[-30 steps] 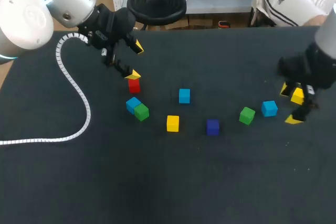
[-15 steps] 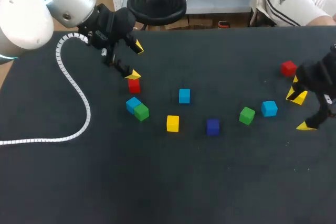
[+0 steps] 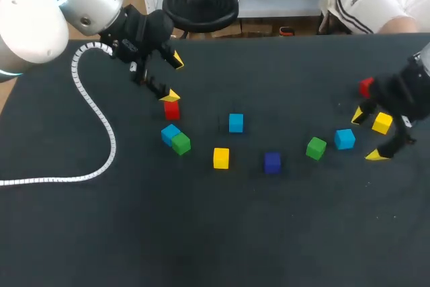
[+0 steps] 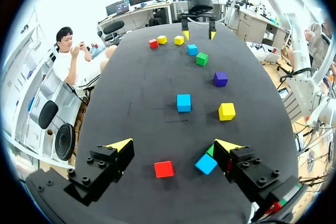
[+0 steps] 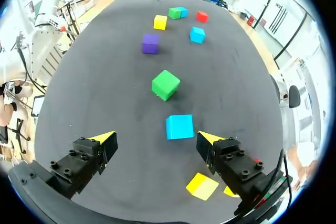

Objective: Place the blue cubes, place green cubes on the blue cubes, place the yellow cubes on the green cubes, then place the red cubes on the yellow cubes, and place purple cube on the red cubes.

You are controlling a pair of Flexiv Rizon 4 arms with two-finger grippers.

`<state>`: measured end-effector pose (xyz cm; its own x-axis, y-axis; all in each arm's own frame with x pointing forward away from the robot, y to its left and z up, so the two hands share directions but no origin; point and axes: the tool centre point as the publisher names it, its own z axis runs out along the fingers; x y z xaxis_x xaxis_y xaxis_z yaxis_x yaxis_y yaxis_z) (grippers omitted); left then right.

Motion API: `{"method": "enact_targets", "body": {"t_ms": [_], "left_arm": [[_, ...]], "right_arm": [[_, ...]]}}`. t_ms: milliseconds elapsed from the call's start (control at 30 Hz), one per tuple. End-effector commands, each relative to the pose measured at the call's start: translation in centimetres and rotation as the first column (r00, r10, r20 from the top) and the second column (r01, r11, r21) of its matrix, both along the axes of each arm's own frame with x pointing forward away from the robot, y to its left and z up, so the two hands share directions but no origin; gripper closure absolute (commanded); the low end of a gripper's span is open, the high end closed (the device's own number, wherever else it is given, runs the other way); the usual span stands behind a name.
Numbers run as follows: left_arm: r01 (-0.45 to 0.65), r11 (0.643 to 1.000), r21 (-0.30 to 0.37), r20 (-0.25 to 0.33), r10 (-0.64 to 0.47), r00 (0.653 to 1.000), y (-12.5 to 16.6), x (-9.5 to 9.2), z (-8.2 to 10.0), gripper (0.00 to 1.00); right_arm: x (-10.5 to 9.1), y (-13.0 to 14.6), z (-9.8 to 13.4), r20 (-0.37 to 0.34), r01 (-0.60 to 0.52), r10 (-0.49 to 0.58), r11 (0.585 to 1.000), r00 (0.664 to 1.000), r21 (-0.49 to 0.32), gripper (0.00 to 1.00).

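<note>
A dark table (image 3: 222, 233) fills the frame, seen from above. The left arm (image 3: 60, 5) enters at the upper left, trailing a white coiled cable (image 3: 107, 146) down the left side. The right arm (image 3: 410, 85) enters at the right edge.

The left gripper (image 3: 173, 77) hangs wide and empty just above a red cube (image 3: 172, 109). The right gripper (image 3: 367, 135) is also spread wide and empty, with a blue cube (image 3: 345, 139) just beside it and a yellow cube (image 3: 382, 123) close by.

Across the middle lie a second blue cube (image 3: 236, 123) standing free, a third blue cube (image 3: 170, 133) touching a green cube (image 3: 181, 144), another yellow cube (image 3: 221, 158), a purple cube (image 3: 272, 162), another green cube (image 3: 316, 148), and another red cube (image 3: 366, 87) near the right edge.

The cubes look small, stiff and light. Pinching two opposite flat faces squarely should hold them. The lower half offers open room for stacking, and the cable bounds the left.
</note>
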<state>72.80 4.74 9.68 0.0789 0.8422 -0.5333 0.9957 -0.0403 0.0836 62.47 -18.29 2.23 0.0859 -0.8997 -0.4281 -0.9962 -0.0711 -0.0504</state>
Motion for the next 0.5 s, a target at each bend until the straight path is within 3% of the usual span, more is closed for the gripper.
{"method": "enact_targets", "body": {"t_ms": [33, 500], "left_arm": [[-0.002, 1.0, 0.006, -0.003, 0.002, 1.0, -0.1, 0.1, 0.1, 0.0], [-0.002, 1.0, 0.006, -0.003, 0.002, 1.0, -0.1, 0.1, 0.1, 0.0]], "right_arm": [[2.0, 0.4, -1.1, -0.058, -0.023, 0.024, 1.0, 0.998, 0.02, 0.0], [2.4, 1.5, -2.8, -0.106, -0.018, 0.023, 0.999, 0.994, 0.051, 0.0]]}}
